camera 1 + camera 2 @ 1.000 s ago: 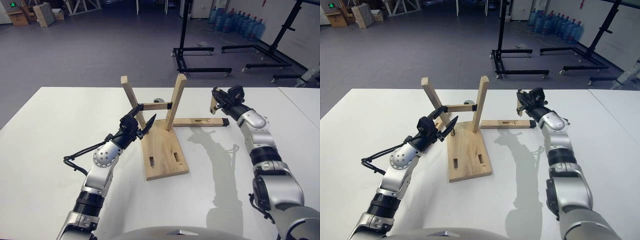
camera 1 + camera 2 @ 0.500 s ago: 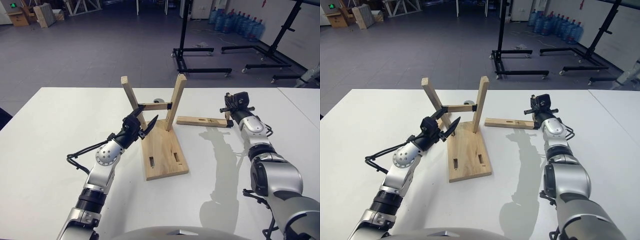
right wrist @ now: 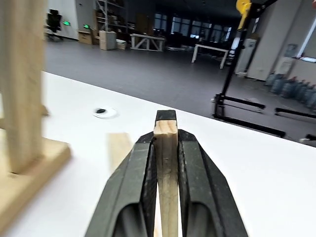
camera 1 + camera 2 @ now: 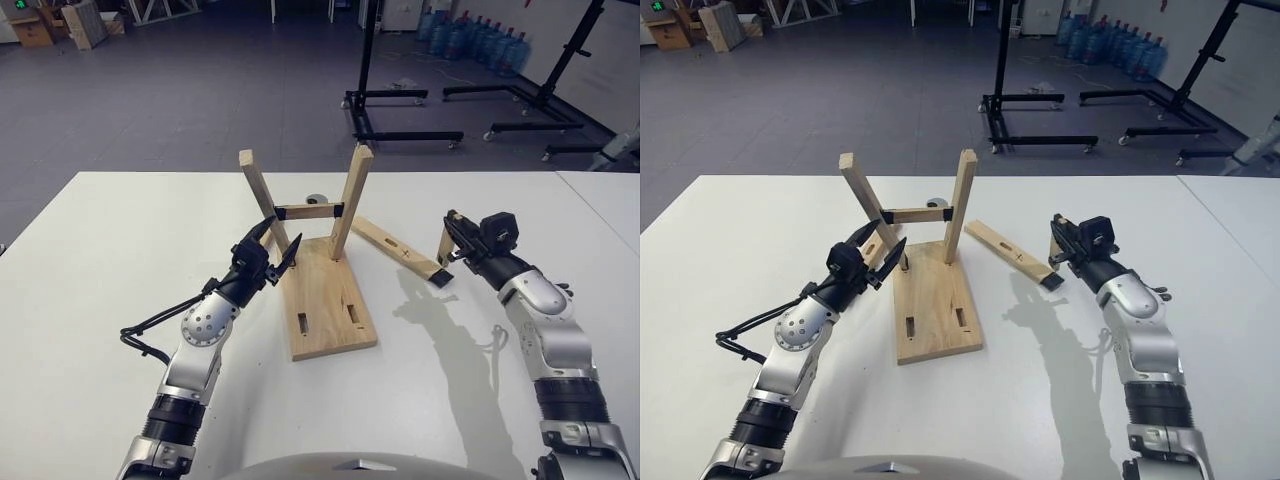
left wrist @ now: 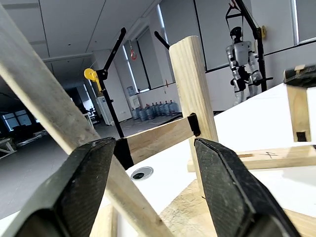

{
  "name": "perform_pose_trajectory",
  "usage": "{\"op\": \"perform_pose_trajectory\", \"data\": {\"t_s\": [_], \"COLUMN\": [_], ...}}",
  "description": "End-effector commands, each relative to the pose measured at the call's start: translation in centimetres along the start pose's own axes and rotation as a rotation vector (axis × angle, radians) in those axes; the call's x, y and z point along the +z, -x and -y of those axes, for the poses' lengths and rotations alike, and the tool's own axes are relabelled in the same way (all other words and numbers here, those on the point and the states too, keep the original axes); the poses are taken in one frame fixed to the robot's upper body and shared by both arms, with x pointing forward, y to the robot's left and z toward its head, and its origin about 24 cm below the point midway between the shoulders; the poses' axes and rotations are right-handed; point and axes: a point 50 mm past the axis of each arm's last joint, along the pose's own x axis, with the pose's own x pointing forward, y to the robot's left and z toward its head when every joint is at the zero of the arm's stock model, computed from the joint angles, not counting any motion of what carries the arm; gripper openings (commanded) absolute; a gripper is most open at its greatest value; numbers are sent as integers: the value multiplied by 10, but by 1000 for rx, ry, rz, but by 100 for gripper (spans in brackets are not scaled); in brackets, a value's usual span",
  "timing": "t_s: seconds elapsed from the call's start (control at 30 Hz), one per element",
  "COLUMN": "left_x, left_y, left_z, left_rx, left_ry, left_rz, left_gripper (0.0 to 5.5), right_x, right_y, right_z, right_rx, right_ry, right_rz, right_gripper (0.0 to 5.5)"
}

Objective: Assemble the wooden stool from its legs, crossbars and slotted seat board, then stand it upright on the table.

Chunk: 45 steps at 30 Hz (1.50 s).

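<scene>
The slotted seat board (image 4: 330,300) lies flat on the white table. Two legs stand in its far end, a tilted one (image 4: 258,195) and a straighter one (image 4: 351,200), joined by a crossbar (image 4: 310,211). My left gripper (image 4: 272,248) is open, its fingers (image 5: 69,192) on either side of the tilted leg (image 5: 44,108) near the crossbar. To the right, my right gripper (image 4: 462,240) is shut on a short wooden piece (image 3: 167,163). That piece meets the black-tipped end of a loose leg (image 4: 395,248) lying diagonally on the table.
A small grey disc (image 4: 317,200) lies on the table behind the crossbar. Black wheeled stands (image 4: 400,100) are on the floor beyond the far table edge. A second white table (image 4: 610,195) adjoins at the right. Bare tabletop (image 4: 100,260) stretches to the left.
My right gripper has drawn back toward me with the short piece, swinging the loose leg from lying crosswise to lying diagonally. My left gripper has stayed open around the tilted leg.
</scene>
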Motion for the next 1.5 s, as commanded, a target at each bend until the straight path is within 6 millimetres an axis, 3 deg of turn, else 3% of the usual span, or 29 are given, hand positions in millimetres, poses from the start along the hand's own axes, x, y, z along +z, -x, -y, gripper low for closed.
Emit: {"op": "perform_pose_trajectory", "data": {"t_s": [0.03, 0.1, 0.17, 0.37, 0.47, 0.6, 0.77, 1.03, 1.3, 1.5], "left_x": [2, 1, 0, 0, 0, 0, -1, -2, -3, -5], "left_y": [6, 5, 2, -13, -19, -18, -18, -19, -16, -13], "left_z": [-7, -7, -7, -6, -5, -7, -7, -5, -6, -7], "left_rx": [37, 41, 36, -14, -33, -26, -25, -34, -31, -27], "left_ry": [-45, -48, -47, -47, -47, -52, -52, -54, -62, -68], "left_rz": [-10, -12, -9, 13, 24, 27, 26, 24, 15, 6], "left_gripper": [293, 293, 293, 293, 293, 293, 293, 293, 293, 293], "right_x": [93, 105, 101, 23, -7, -28, -42, -40, -67, -75], "right_y": [-2, -9, -20, -66, -75, -73, -73, -83, -75, -69], "right_z": [1, 7, 10, 15, 18, 20, 15, 7, 4, -5], "right_rx": [71, 50, 30, 8, 51, 104, 129, 101, 80, 109], "right_ry": [85, 92, 43, -188, -240, -269, -292, -282, -223, -233], "right_rz": [143, 171, 191, 226, 193, 146, 119, 136, -25, -30], "right_gripper": [39, 39, 39, 39, 39, 39, 39, 39, 39, 39]}}
